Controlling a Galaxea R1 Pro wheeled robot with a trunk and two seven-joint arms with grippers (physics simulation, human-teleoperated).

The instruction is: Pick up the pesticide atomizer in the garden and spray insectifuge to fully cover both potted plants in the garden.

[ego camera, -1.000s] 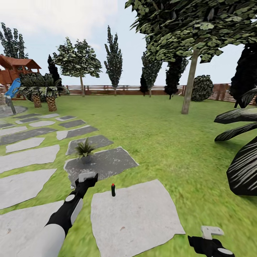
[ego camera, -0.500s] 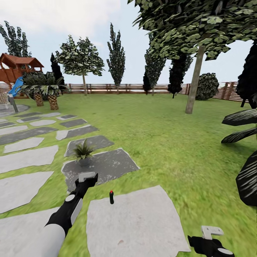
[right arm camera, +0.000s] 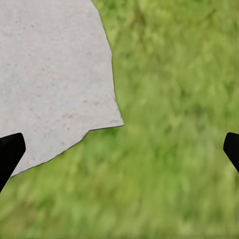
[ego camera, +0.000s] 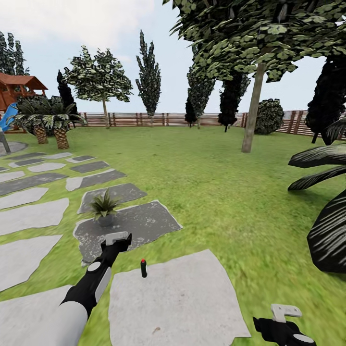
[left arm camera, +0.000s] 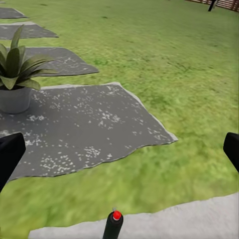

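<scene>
Left pincer [ego camera: 117, 239] is spread wide and grasps nothing, held out low over the lawn; in the left wrist view its two dark fingertips [left arm camera: 10, 154] sit far apart at the frame edges. Right pincer [ego camera: 284, 312] is likewise released, fingertips [right arm camera: 9, 152] wide apart, over grass beside a corner of the pale stone slab [right arm camera: 45, 79].

Pesticide atomizer [ego camera: 143, 267] stands upright at the far edge of that pale slab [ego camera: 182, 298], just ahead of and to the right of the left pincer, not touching it. Left wrist view shows the atomizer [left arm camera: 113, 226] between the fingers, red cap up, dark-green body cut by the frame edge. No label text can be read.

Beyond it lies a dark speckled slab [ego camera: 139, 221] carrying one potted plant [ego camera: 104, 208]; the wrist view resolves its grey pot and pointed leaves [left arm camera: 17, 74], which the head view renders small.

Farther off, head view: more stepping slabs [ego camera: 29, 197], two palms [ego camera: 50, 120], a tree trunk [ego camera: 252, 110], the brown slatted fence [ego camera: 158, 119], and large dark leaves [ego camera: 327, 226] at right.
</scene>
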